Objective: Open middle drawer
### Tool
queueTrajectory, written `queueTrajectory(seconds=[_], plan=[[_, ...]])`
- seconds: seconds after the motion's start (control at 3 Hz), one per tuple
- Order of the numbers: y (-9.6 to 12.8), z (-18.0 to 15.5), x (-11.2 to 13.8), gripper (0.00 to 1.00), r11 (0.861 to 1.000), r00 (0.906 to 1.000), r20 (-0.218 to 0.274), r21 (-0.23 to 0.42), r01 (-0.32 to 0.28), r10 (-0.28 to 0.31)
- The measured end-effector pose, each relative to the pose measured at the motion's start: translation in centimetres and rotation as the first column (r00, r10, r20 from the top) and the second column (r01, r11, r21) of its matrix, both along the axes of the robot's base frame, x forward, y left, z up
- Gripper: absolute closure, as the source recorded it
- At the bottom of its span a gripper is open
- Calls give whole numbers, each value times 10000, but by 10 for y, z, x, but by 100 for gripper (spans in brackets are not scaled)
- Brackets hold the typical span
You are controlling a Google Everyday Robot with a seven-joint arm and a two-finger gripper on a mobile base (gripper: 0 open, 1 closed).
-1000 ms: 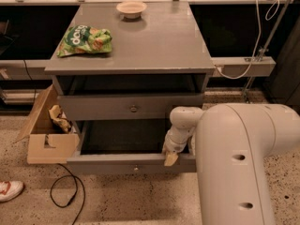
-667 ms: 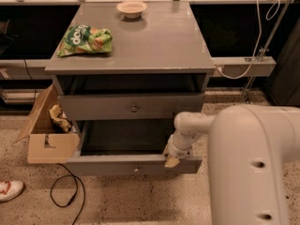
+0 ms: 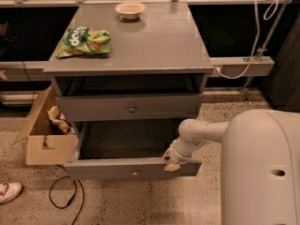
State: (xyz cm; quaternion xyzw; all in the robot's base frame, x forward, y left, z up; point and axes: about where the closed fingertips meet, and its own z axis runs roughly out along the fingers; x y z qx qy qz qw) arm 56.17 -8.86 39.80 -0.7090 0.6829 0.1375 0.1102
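The middle drawer [image 3: 108, 168] is pulled well out of the grey cabinet [image 3: 140, 46]. Its low front panel has a small round knob [image 3: 135, 173], and its dark interior [image 3: 126, 139] looks empty. My gripper [image 3: 171, 163] is at the top edge of the front panel, right of the knob, and touches it. My white arm [image 3: 201, 131] reaches to it from the right. The taller-fronted drawer [image 3: 93, 108] above, with a bigger knob [image 3: 132, 109], is partly open. Any drawer below is hidden by the middle one.
A green snack bag [image 3: 84, 41] and a small bowl [image 3: 130, 9] sit on the cabinet top. An open cardboard box [image 3: 44, 146] stands against the cabinet's left side. A black cable [image 3: 65, 196] and a shoe [image 3: 7, 191] lie on the speckled floor. My body [image 3: 262, 172] fills the lower right.
The middle drawer has slid a little farther out toward the camera, and my gripper has moved with its front panel.
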Motion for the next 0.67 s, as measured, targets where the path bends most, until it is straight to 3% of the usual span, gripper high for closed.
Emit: queueTrajectory(seconds=[0.33, 0.67], plan=[[2, 2, 1, 100, 10000, 10000, 0, 3, 1, -1], [4, -1, -11, 100, 9989, 9999, 33, 463, 126, -128]])
